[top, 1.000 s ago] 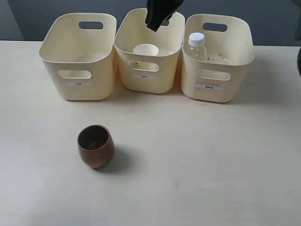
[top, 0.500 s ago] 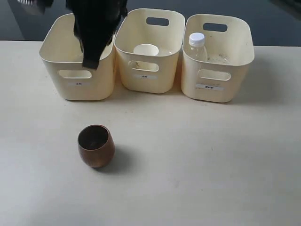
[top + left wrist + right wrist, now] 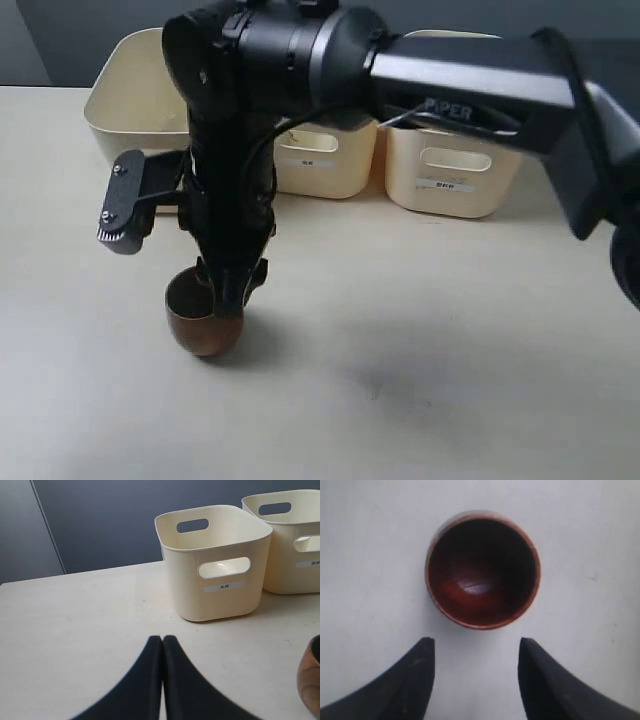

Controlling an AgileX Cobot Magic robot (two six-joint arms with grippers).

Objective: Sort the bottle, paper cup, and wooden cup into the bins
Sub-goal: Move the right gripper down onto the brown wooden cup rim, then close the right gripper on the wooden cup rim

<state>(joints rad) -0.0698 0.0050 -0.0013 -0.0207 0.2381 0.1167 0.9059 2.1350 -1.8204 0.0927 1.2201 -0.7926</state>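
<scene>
The wooden cup point(image 3: 205, 332) stands upright on the table, front left. My right gripper point(image 3: 232, 292) has reached across and hangs over it, pointing down. In the right wrist view the wooden cup point(image 3: 482, 572) shows its dark inside from above, and my right gripper point(image 3: 476, 642) is open, its fingers just short of the rim and holding nothing. My left gripper point(image 3: 162, 639) is shut and empty above bare table. The wooden cup's edge point(image 3: 311, 680) lies off to its side. The bottle and the paper cup are hidden behind the right arm.
Three cream-yellow bins stand in a row at the back: the left bin point(image 3: 125, 110), the middle bin point(image 3: 325, 165) and the right bin point(image 3: 455, 175), all partly covered by the black arm. The left bin point(image 3: 215, 565) looks empty in the left wrist view.
My right arm has swung from above the middle bin to the left and down over the wooden cup. It now covers the bottle and paper cup in their bins.
</scene>
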